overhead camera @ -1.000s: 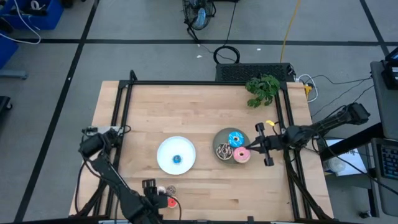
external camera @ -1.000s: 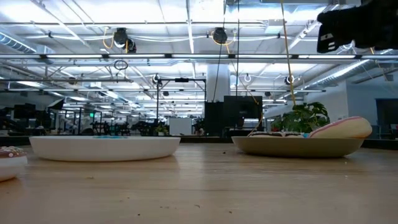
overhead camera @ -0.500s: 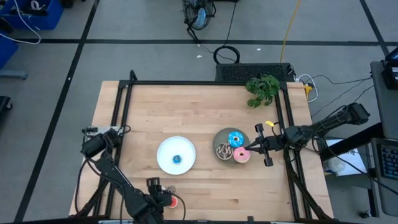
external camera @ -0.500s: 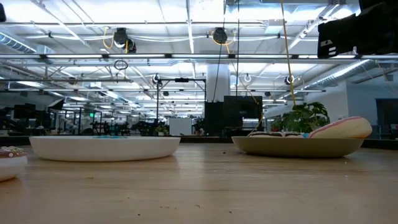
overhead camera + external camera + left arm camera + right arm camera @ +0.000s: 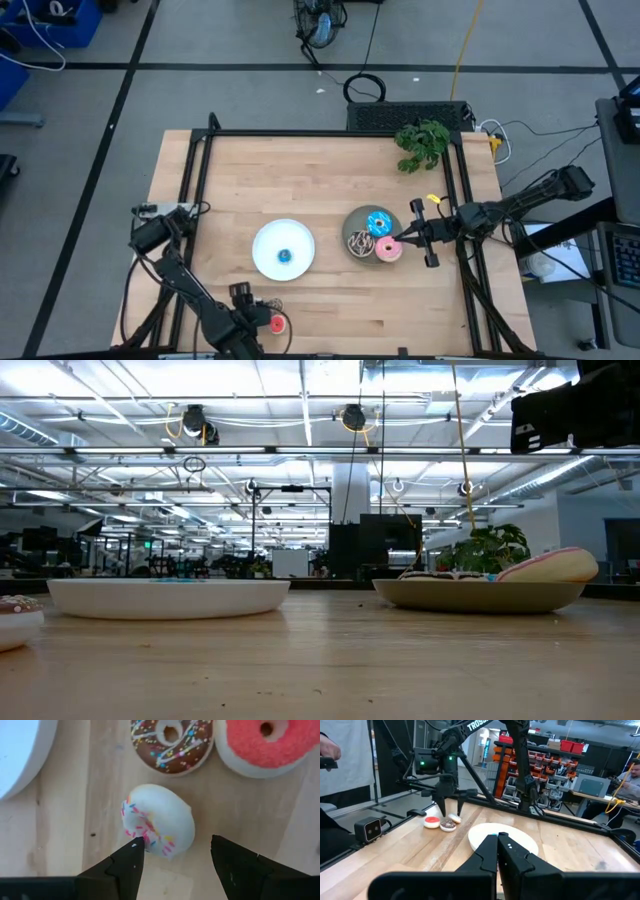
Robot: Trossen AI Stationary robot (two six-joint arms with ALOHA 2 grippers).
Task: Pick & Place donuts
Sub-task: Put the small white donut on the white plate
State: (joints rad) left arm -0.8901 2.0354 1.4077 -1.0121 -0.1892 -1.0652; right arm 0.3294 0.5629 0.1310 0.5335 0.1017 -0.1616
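Note:
A tiny white sprinkled donut (image 5: 157,820) lies tilted on the table near its near-left edge, beside a tiny brown donut (image 5: 172,740) and a tiny red donut (image 5: 265,742). My left gripper (image 5: 175,845) is open over the white donut, one finger on each side of it. A tiny blue donut (image 5: 284,256) lies on the white plate (image 5: 265,240). The blue sprinkled (image 5: 377,222), brown drizzled (image 5: 358,243) and pink (image 5: 389,250) donuts lie on the grey-green plate (image 5: 350,222); the pink one leans on its rim (image 5: 550,565). My right gripper (image 5: 400,240) is shut, above the pink donut.
A green plant sprig (image 5: 422,143) lies at the table's far right corner. A black frame (image 5: 200,190) runs along the table's edges. The wood between the two plates and the far edge is bare.
My left gripper has shifted slightly to and fro over the tiny donuts at the near edge. The donuts and plates have stayed where they were.

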